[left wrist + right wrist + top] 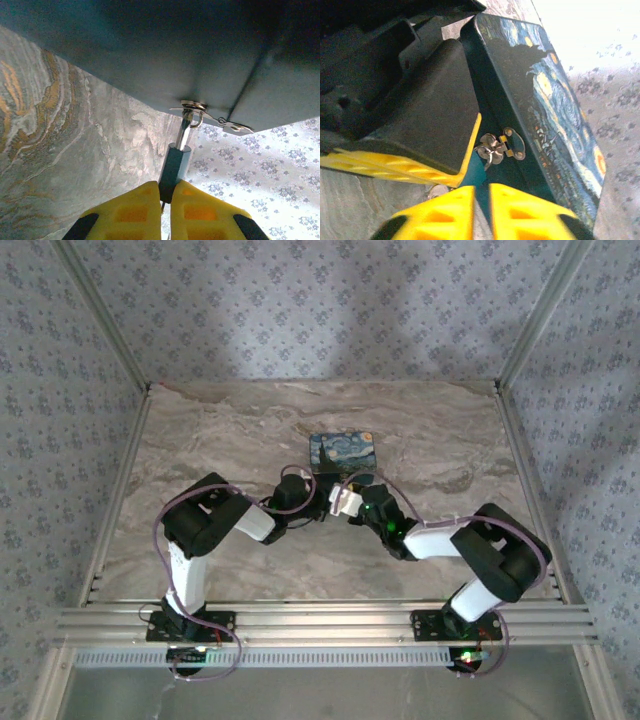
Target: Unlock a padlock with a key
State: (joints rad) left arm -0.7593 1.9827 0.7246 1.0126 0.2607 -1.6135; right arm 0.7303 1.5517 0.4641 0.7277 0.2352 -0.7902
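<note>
Closest to us, at the front side of the blue box [342, 452], our two tools meet nose to nose. The left tool [166, 194] has its yellow fingers [127, 210] squeezed tight on a small dark block with a shiny stem. We take this to be the padlock [175, 167]. The right tool [481, 195] sits just beside it, also at the front of the box. Its fingers are close together with only a thin gap between them, and we cannot tell if they pinch a key or nothing at all. A little farther on, the padlock's shiny stem reaches the little metal clasp [192, 106] on the front wall of the box, so the lock hangs right at the box, touching the clasp. Beyond the box lies the marble surface [220, 430]. We think a few things could go wrong from here. The padlock is tiny, so it may slip out of the left fingers or twist when a key pushes on it. The box looks loose on the surface, so a hard push could slide it away. The tools are crowded, so they may bump.
</note>
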